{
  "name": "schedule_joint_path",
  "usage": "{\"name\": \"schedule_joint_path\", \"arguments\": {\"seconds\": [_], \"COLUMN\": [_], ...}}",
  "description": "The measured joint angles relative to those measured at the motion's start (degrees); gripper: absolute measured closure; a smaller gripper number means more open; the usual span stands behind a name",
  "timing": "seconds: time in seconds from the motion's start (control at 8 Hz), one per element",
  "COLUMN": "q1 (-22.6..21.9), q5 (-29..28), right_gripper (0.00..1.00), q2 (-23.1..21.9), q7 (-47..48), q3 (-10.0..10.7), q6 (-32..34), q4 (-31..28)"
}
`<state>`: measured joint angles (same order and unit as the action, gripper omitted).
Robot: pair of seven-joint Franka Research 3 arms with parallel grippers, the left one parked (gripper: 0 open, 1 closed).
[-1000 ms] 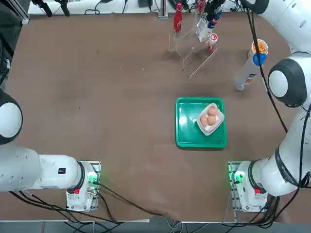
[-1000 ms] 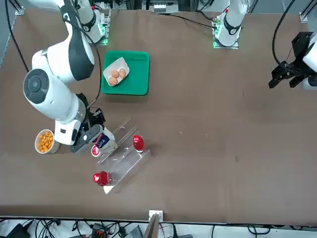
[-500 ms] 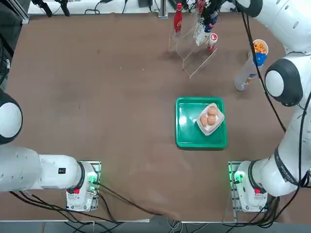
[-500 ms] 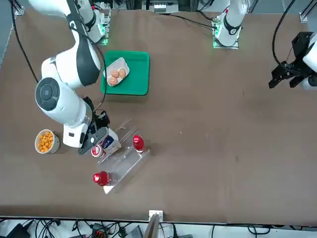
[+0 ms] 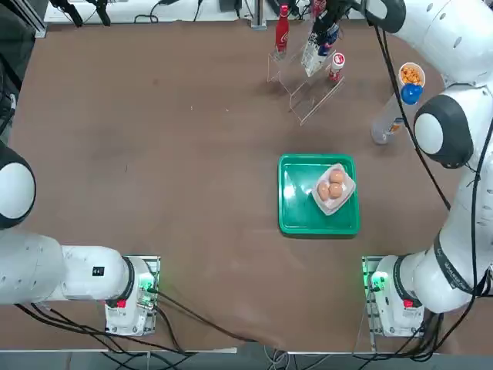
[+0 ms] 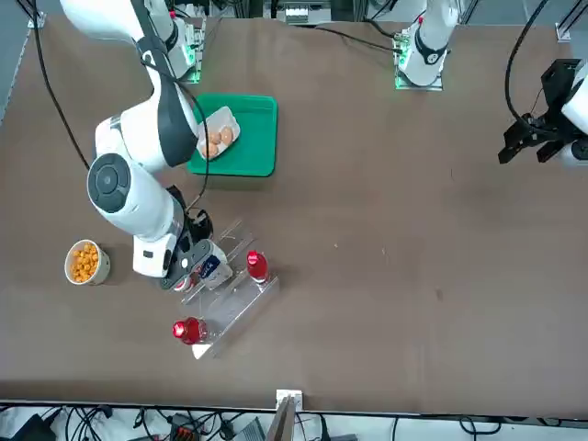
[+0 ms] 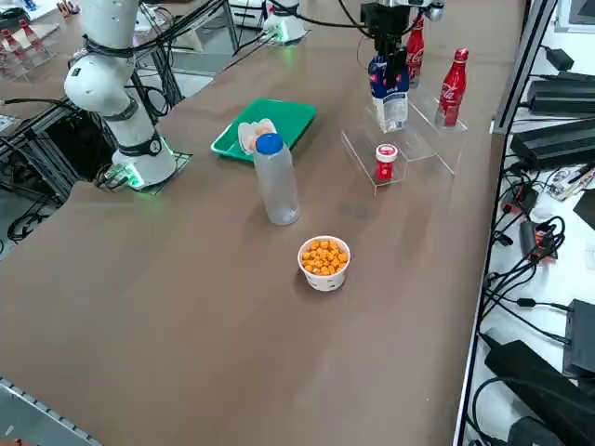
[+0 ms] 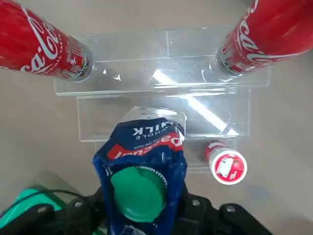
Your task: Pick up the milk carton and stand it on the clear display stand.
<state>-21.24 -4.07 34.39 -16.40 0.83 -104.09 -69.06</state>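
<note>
**Carton held over the riser**

The right arm reaches far across the table, its wrist turned down over the clear display stand (image 7: 409, 139). The right gripper (image 7: 386, 58) points straight down, fingers pinched on the dark blue gabled top of the milk carton (image 7: 390, 93). The carton hangs upright above the stand's middle step, between two red cola bottles (image 7: 453, 85) on the top tier and a small red-capped bottle (image 7: 386, 162) on the lowest; whether its base touches the acrylic cannot be told.
</note>
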Motion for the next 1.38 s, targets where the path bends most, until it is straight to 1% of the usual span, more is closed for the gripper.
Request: {"name": "schedule_joint_path", "arguments": {"seconds": [0.38,0.5,0.62,0.75,0.88,1.0,1.12,1.38], "q1": [0.0,0.0,0.0,0.0,0.0,0.0,0.0,-0.1], "q5": [0.0,0.0,0.0,0.0,0.0,0.0,0.0,0.0], "right_gripper": [0.52,0.46,0.37,0.25,0.23,0.06,0.02,0.01], "q2": [1.1,1.1,1.1,1.1,1.1,1.1,1.1,1.1], "q7": [0.0,0.1,0.1,0.1,0.1,0.1,0.1,0.3], "q3": [0.0,0.0,0.0,0.0,0.0,0.0,0.0,0.0], "q6": [-1.5,-2.0,-2.5,-2.8,-3.2,-3.5,-3.7,-5.0], "q4": [0.0,0.0,0.0,0.0,0.0,0.0,0.0,0.3]}}
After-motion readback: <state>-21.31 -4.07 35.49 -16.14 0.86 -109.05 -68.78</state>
